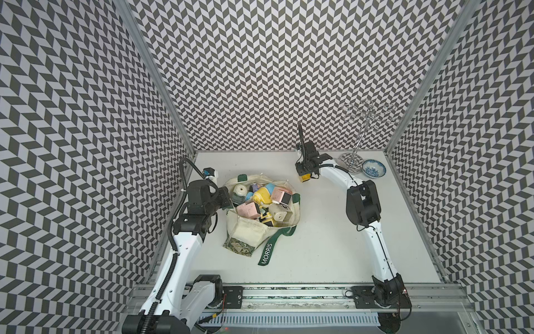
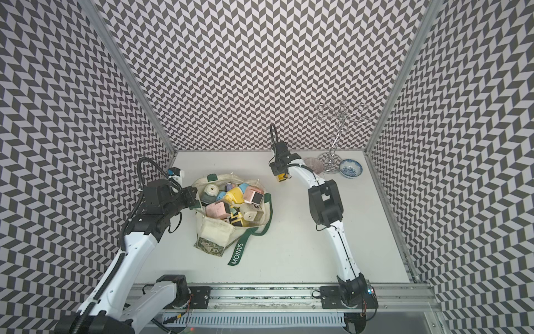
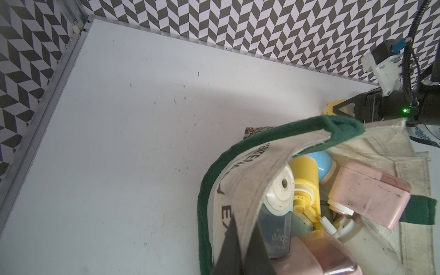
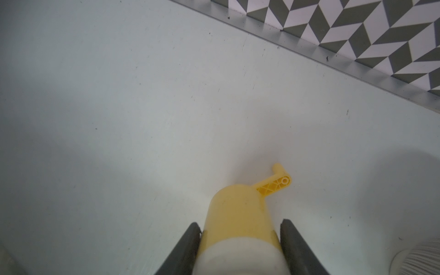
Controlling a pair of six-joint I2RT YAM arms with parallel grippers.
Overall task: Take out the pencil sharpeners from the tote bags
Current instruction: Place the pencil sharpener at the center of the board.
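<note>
The yellow sharpener (image 4: 238, 221) runs off the right wrist picture's edge, its white end blurred. The tote bag (image 1: 248, 231) hides parts of the pencil sharpeners (image 1: 260, 202) inside.

Bright even light, soft shadows on the table (image 1: 318, 245); yellow sharpener (image 4: 238, 214) blurs close up.

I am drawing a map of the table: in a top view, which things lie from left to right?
In order: left gripper → tote bag → yellow sharpener → metal stand → blue-patterned bowl.
</note>
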